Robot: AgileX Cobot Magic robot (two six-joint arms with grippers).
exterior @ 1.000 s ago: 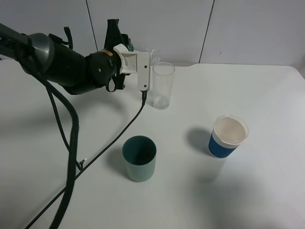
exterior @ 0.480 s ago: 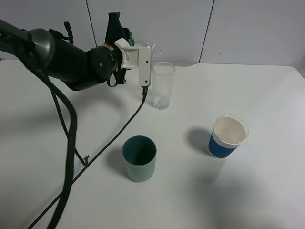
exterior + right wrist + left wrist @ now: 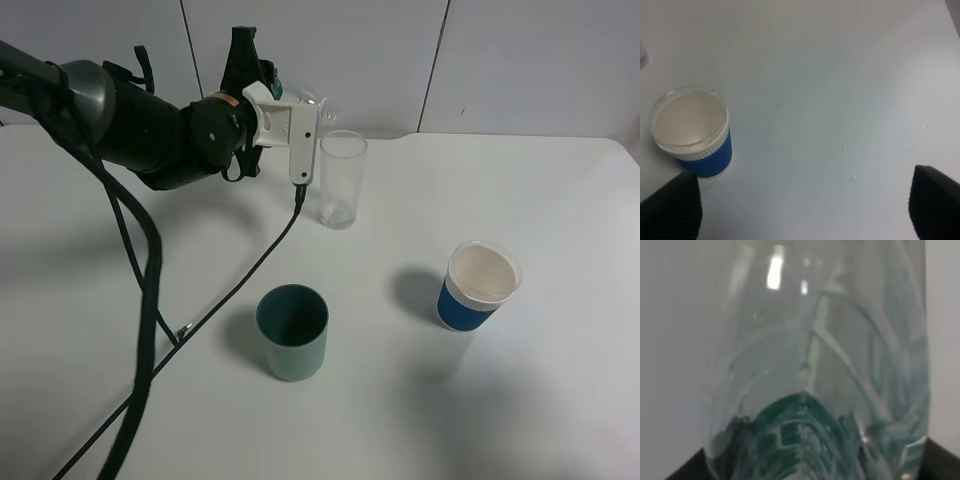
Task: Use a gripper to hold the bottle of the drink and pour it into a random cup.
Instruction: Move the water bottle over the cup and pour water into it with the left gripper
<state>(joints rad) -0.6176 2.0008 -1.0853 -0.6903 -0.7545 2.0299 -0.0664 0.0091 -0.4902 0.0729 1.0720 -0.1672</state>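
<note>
- High over the far left of the white counter point(image 3: 520, 190): the left hand point(image 3: 268, 92), a black arm end with a white block point(image 3: 297, 140), clamped on the bottle of the drink point(image 3: 308, 100).
- Bottle lifted clear of the counter and tipped onto its side, one end pointing right, just above and to the left of the rim of the cup point(image 3: 342, 180).
- Judged a pouring pose, with the bottle brought close so that liquid lands inside the narrow opening rather than on the counter.
- Mouth of the bottle hard to make out against the pale wall; no stream of liquid clear enough to report.
- Seen close from the left wrist: clear, ridged plastic with bright glints, a green label band around the body, and black fingertips point(image 3: 690, 471) just showing at either side.
- The cup: a tall, narrow, straight-sided clear glass, upright at the far middle of the counter; impossible to tell whether the pale patch at its base is liquid or thick glass.
- Nearer the front: a short teal cup point(image 3: 292, 332) in the middle and a blue cup point(image 3: 478, 287) with a white rim to the right, both upright and well apart from the glass, not involved in this pour.
- Right hand point(image 3: 802, 210): fingers spread wide with nothing between them, hanging over bare counter near the blue cup, apparently parked out of the way.
</note>
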